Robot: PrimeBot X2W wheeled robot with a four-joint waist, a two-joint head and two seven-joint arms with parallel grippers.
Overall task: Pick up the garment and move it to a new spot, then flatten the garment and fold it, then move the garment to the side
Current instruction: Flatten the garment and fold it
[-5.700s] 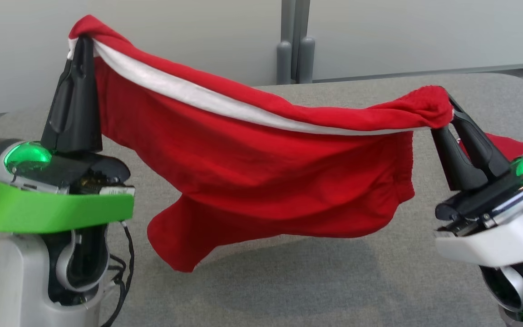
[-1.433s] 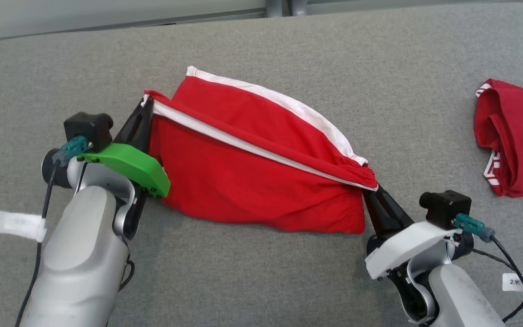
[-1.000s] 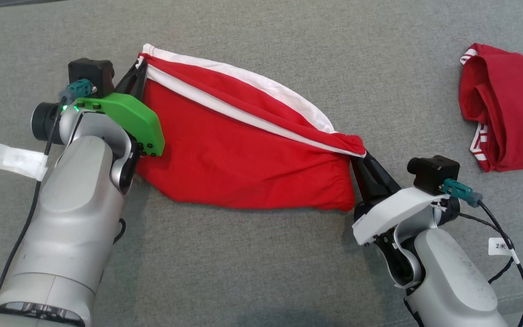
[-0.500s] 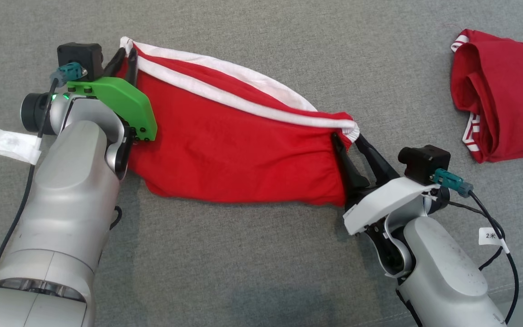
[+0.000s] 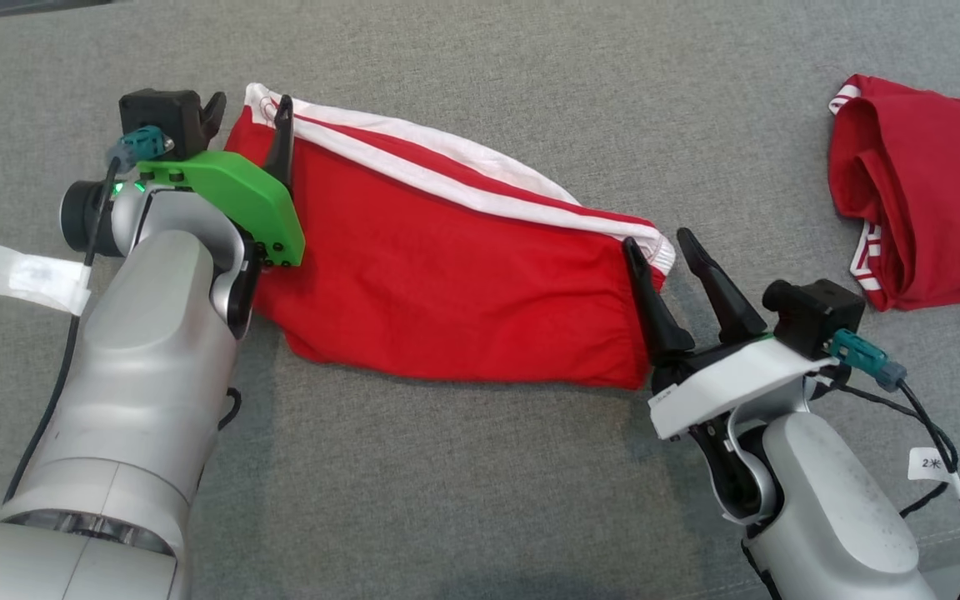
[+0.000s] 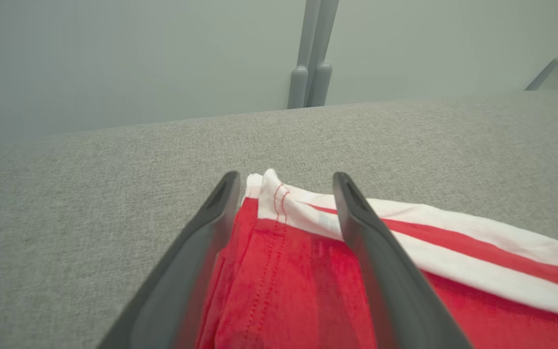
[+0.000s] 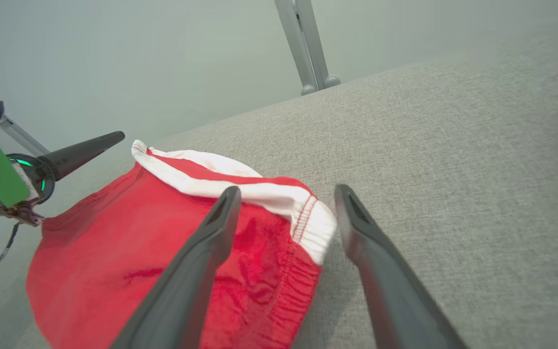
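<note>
Two grippers stand open at either end of the red garment [image 5: 447, 258], and neither has hold of anything. The garment lies on the grey desk [image 5: 480, 483], stretched between the two arms. Its white band runs along the far edge, and its near edge is fairly smooth.

The left gripper [image 5: 252, 97] has its fingers [image 6: 201, 252] spread wide over the garment's left corner. In the left wrist view the white stitched corner sits loose in the gap between them, and the cloth is not pinched.

The right gripper [image 5: 656, 239] is just as wide open at the other end. In the right wrist view the gathered elastic corner lies between its fingers [image 7: 385, 271], close to one finger, with bare desk showing before the other.

A second red garment [image 5: 922, 192] with white trim lies folded on the desk off to the robot's right, well apart from the first.
</note>
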